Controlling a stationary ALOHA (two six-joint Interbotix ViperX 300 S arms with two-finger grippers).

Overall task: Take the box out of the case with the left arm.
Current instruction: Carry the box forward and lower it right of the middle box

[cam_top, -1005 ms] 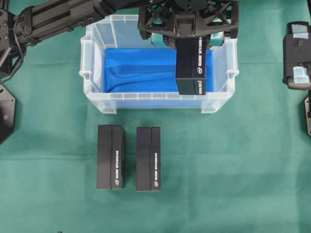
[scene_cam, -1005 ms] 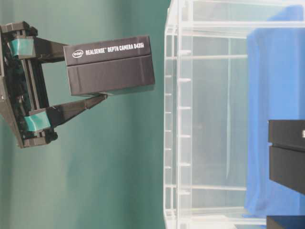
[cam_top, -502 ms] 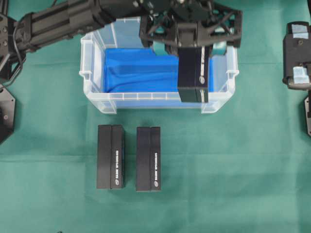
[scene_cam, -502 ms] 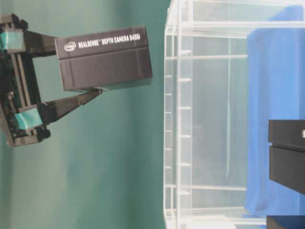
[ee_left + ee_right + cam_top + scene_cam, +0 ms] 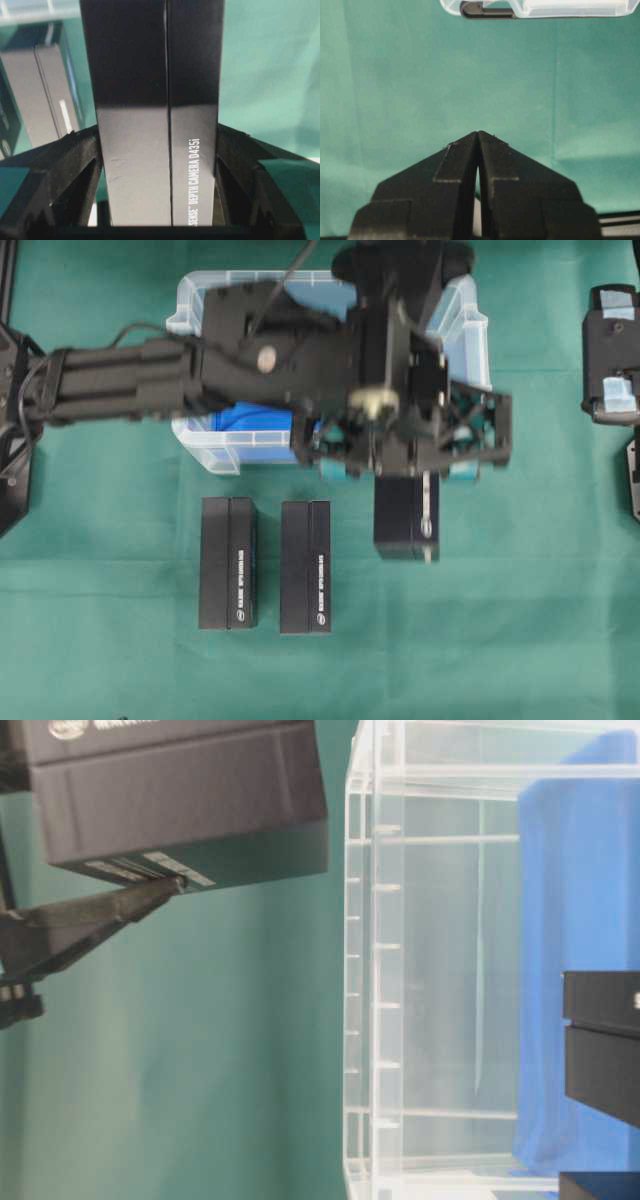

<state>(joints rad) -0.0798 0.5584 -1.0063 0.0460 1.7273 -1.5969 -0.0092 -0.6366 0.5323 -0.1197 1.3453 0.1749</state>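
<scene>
The left gripper (image 5: 157, 165) is clamped across the two long flat sides of the black box (image 5: 405, 525), hanging clear of the case (image 5: 470, 330) above the green cloth (image 5: 520, 620), a stiff, light-looking carton with slick faces, while the right gripper (image 5: 478, 137) sits pinched closed.

Left arm (image 5: 150, 380) is reaching across from the left edge, its left gripper (image 5: 405, 455) pointing downward and clamping the box (image 5: 405, 525) between both fingers (image 5: 70, 165). Right gripper (image 5: 479, 137) is resting with its jaws pressed together.
</scene>
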